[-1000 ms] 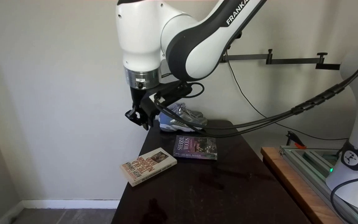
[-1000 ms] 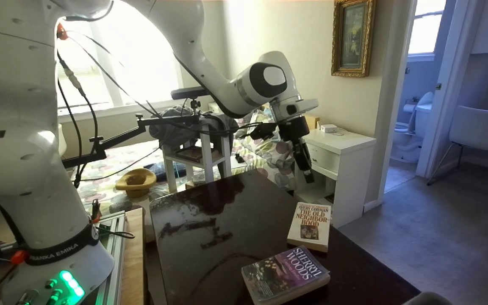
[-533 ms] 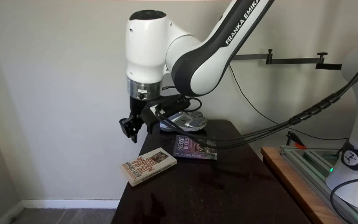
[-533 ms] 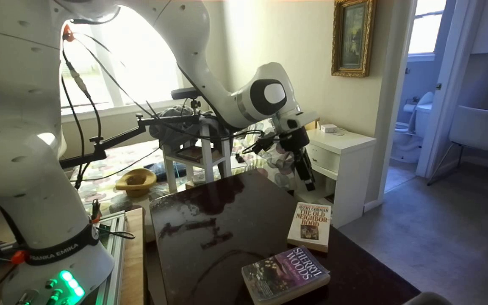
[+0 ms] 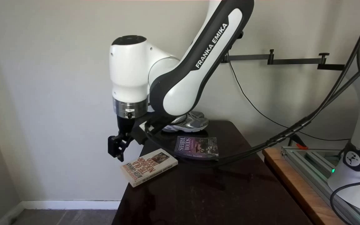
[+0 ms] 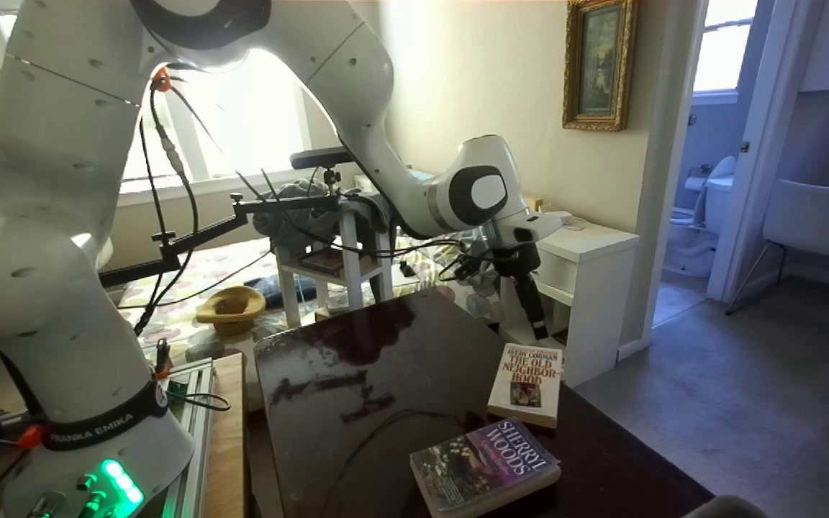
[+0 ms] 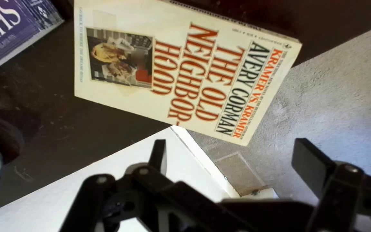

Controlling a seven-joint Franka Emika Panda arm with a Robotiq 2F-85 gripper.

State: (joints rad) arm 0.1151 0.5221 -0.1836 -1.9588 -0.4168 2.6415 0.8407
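Down comes my hand (image 7: pixel 232 156), lower than a second ago, and now it's spread wide with nothing in its grip! There's the cream paperback (image 7: pixel 124 93), flat on the desk (image 5: pixel 223 197), one end jutting past the edge; it hasn't budged, and neither has the purple paperback (image 6: pixel 485 464) just beside it. I'm near the cream one, not touching. Plenty of room for its thickness now, I'd say, though I don't look lined up.
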